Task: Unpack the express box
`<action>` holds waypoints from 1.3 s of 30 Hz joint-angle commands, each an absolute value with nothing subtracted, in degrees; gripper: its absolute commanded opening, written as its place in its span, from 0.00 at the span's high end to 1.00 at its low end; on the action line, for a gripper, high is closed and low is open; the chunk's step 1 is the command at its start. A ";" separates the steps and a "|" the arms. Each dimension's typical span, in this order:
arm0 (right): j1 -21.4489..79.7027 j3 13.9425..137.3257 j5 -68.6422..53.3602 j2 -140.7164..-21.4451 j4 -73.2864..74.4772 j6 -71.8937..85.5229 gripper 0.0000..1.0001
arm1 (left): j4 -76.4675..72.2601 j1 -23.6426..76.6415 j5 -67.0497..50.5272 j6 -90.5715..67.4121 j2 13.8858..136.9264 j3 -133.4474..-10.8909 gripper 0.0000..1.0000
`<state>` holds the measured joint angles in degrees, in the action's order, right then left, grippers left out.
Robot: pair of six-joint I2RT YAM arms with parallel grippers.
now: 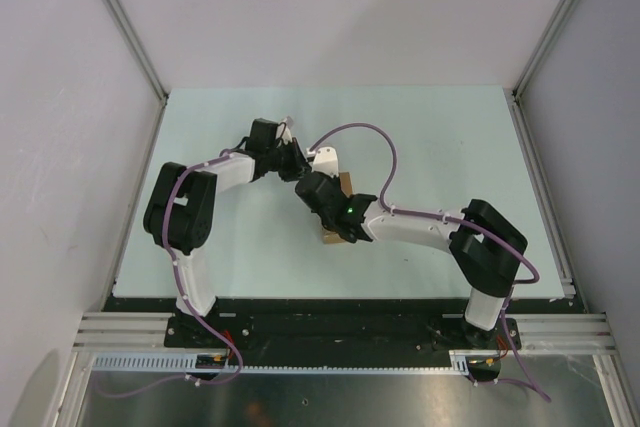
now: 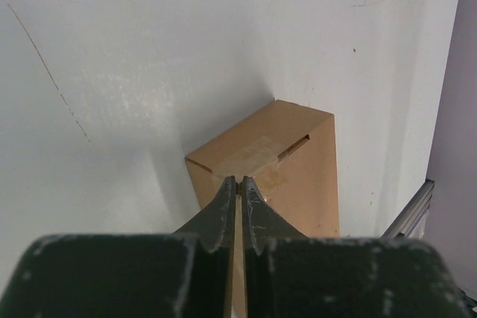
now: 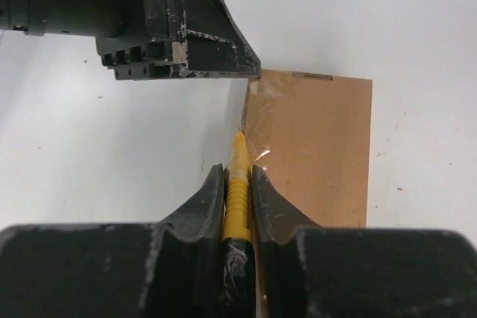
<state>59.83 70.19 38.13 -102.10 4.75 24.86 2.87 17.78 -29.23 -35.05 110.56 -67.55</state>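
One express box sits mid-table between the two arms, well apart from every table edge. Its long axis runs near-to-far, with the far end angled slightly right. Left gripper is pinched fully closed, tips at the box's top edge; right gripper clamps the one yellow knife, whose tip is at the box's left long edge.

The left gripper, jaws shut, is sitting against one corner of the express box, and the right gripper, jaws clamping the utility knife, is crowding the box's adjoining edge. Together they are blocking approach from the far left side. Bare surface is lying open beyond and right of the box.
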 commanded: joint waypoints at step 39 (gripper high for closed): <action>59.41 69.79 27.95 -97.56 21.62 36.03 1.00 | 7.91 18.19 -14.06 -35.59 112.59 -65.22 0.95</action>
